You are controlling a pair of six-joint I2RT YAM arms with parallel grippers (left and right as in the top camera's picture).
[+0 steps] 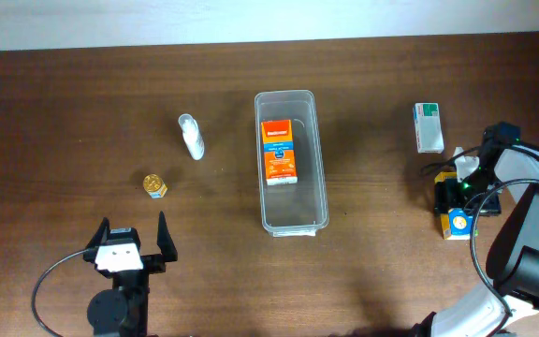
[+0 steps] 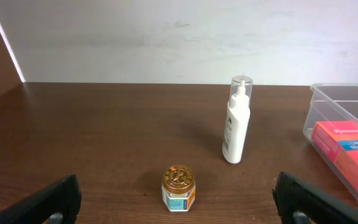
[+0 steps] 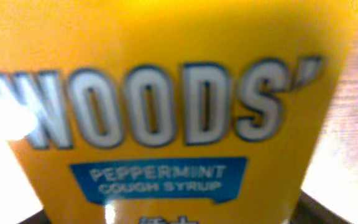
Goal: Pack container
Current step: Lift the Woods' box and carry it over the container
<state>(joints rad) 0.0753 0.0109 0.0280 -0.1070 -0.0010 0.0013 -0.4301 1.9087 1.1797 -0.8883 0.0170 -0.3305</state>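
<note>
While the left gripper [image 1: 134,229] waits near the bench's front edge, fingers wide apart and lined up on a small gold-lidded jar [image 1: 154,184] with a white bottle [image 1: 191,137] beyond it, the clear container [image 1: 293,211] sits mid-bench, an orange box [image 1: 278,151] already inside. Near the right edge, past a white-and-green box [image 1: 428,126], the right gripper [image 1: 458,201] hangs over a yellow cough-syrup box [image 3: 166,93] — likely the next item in — though whether its fingers are clamped on it cannot be told.
</note>
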